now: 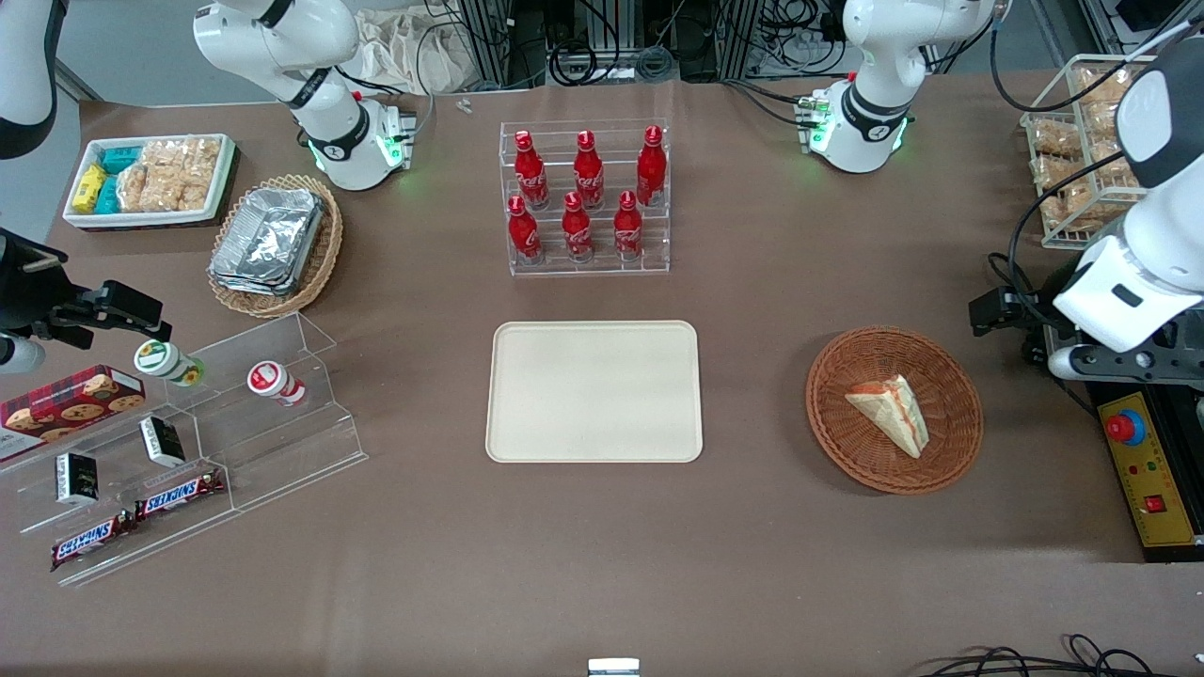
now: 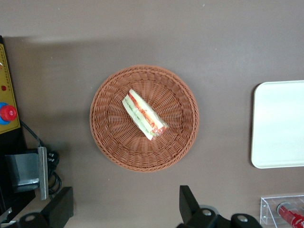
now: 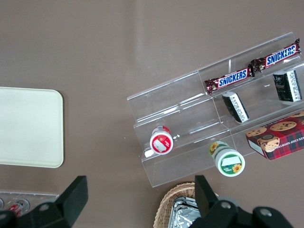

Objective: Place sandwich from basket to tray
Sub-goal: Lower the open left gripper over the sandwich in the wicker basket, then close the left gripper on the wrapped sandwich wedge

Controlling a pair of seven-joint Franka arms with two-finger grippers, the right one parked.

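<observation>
The sandwich (image 1: 891, 410), a pale wedge with red and green filling, lies in the reddish-brown wicker basket (image 1: 844, 442) toward the working arm's end of the table. The wrist view looks straight down on the sandwich (image 2: 144, 115) in the basket (image 2: 108, 138). The cream tray (image 1: 593, 390) lies flat beside the basket, with nothing on it; its edge shows in the wrist view (image 2: 280, 124). My left gripper (image 1: 1004, 310) hangs high beside the basket, off its rim. It is open and holds nothing (image 2: 124, 209); its fingers (image 2: 190, 205) stand wide apart over bare table.
A clear rack of red bottles (image 1: 588, 197) stands farther from the front camera than the tray. A yellow control box with a red button (image 1: 1143, 461) and a wire basket of snack packs (image 1: 1082, 141) are at the working arm's end. An acrylic snack shelf (image 1: 188, 432) is at the parked arm's end.
</observation>
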